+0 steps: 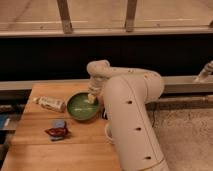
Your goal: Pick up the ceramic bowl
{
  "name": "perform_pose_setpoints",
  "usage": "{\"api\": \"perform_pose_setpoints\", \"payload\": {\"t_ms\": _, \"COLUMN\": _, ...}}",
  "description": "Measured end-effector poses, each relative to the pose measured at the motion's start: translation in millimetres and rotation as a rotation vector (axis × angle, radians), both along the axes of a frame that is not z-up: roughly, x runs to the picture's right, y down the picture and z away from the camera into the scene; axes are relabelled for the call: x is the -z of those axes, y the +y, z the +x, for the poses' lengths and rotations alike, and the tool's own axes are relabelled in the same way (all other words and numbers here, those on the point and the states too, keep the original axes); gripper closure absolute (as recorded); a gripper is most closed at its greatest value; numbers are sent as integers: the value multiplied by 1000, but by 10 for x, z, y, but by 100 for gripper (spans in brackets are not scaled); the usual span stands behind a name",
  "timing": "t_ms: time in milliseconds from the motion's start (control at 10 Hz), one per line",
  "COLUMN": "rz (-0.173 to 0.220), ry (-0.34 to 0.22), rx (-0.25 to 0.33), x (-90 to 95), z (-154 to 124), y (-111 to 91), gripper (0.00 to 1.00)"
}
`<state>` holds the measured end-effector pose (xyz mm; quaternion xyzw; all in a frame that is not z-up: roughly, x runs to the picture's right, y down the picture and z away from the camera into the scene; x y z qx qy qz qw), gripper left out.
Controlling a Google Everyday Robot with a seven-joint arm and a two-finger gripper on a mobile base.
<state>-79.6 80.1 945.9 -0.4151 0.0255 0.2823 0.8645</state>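
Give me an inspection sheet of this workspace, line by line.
Surface: wooden table, light butcher-block top.
Job's things: green ceramic bowl, upright, near the table's right edge.
Clutter: a lying bottle left of the bowl; a red and blue packet in front of it.
End effector: end effector at the bowl's right rim, inside edge.
Cables: nothing seen.
Surroundings: dark wall panel behind, speckled floor at right.

A wooden table (35, 150) carries the green bowl (82, 107), a bottle (51, 103) lying beside it, and a red packet (57, 131) with perhaps something blue behind. The gripper (93, 97) dips at the bowl's right rim.
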Motion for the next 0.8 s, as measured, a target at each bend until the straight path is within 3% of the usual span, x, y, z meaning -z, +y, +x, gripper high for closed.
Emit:
{"api": "perform_pose_setpoints", "payload": {"t_ms": 100, "rz": -3, "ry": 1, "rx": 2, "x": 13, "z": -4, "y": -5, "gripper": 94}}
{"api": "perform_pose_setpoints", "payload": {"t_ms": 200, "rz": -12, "ry": 1, "rx": -4, "x": 22, "z": -9, "y": -11, "gripper": 99}}
{"api": "perform_pose_setpoints", "payload": {"t_ms": 400, "rz": -34, "ry": -18, "rx": -27, "x": 60, "z": -8, "y": -81, "gripper": 100}}
{"api": "perform_pose_setpoints", "payload": {"t_ms": 600, "rz": -23, "ry": -30, "rx": -40, "x": 161, "z": -18, "y": -240, "gripper": 100}}
{"api": "perform_pose_setpoints", "payload": {"t_ms": 800, "rz": 13, "ry": -38, "rx": -56, "x": 287, "z": 2, "y": -473, "gripper": 100}}
